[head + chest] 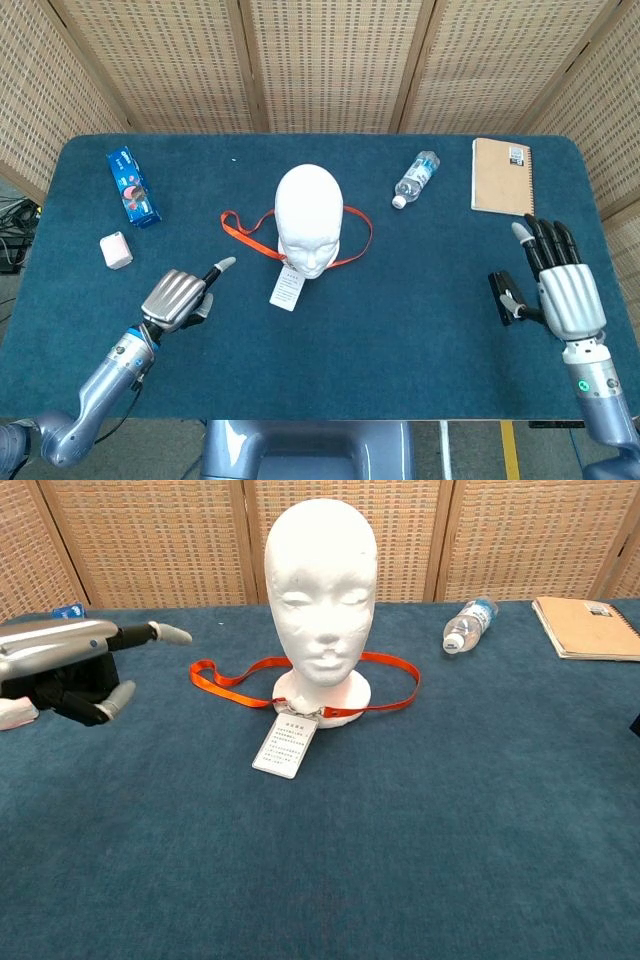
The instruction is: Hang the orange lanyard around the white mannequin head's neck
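Observation:
The white mannequin head [310, 215] stands upright mid-table, its face [322, 590] toward the chest camera. The orange lanyard [352, 228] lies flat on the cloth in a loop around the head's base, with one end trailing out to the left [215, 675]. Its white badge card [286, 745] rests in front of the base. My left hand [180, 295] hovers low at the front left, one fingertip [170, 634] stretched toward the lanyard, and holds nothing. My right hand [562, 285] is at the front right, fingers straight and apart, empty; the chest view does not show it.
A plastic bottle [415, 178] lies behind and right of the head, with a brown notebook [502, 176] further right. A blue box [132, 185] and a small white item [116, 250] sit at the left. A black object [499, 290] lies by my right hand.

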Robot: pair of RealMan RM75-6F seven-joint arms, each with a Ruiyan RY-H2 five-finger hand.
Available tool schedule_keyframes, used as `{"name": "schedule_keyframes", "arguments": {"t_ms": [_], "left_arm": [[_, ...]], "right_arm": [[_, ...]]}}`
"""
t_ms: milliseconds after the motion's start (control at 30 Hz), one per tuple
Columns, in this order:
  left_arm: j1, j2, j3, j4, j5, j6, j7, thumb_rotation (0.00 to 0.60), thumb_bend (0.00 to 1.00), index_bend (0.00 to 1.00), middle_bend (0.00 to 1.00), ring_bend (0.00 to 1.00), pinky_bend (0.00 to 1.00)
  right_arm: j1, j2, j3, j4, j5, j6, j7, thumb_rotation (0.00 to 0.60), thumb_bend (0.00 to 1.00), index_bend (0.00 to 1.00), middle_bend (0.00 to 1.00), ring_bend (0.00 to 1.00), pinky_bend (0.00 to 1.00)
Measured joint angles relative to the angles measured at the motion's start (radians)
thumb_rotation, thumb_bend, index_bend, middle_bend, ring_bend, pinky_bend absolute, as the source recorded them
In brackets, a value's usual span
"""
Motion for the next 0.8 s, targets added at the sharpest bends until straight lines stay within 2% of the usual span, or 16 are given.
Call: {"name": "schedule_keyframes", "arguments": {"t_ms": [100,300,567,800], "left_arm": [[-0.013,-0.029,-0.009,-0.008,-0.045,-0.030,0.017,0.600,0.70,0.07,1.00,1.00,1.00],[-0.041,-0.076,-0.031,-0.005,-0.138,-0.074,0.062,0.600,0.70,0.07,1.00,1.00,1.00],[-0.105,-0.148,-0.074,0.028,-0.322,-0.167,0.084,0.600,0.69,0.09,1.00,1.00,1.00],[-0.188,-0.247,-0.088,0.134,-0.468,-0.248,0.130,0.600,0.69,0.09,1.00,1.00,1.00]], "right_arm": [[-0.048,-0.017,-0.038,0.017,-0.035,0.036,-0.029,0.600,0.00,0.00,0.00,0.00,0.00],[-0.104,-0.042,-0.075,0.021,-0.069,0.054,-0.113,0.600,0.00,0.00,0.00,0.00,0.00],[-0.119,-0.043,-0.064,0.011,-0.080,0.035,-0.128,0.600,0.00,0.00,0.00,0.00,0.00],[-0.123,-0.046,-0.048,0.013,-0.079,0.011,-0.114,0.600,0.00,0.00,0.00,0.00,0.00]]}}
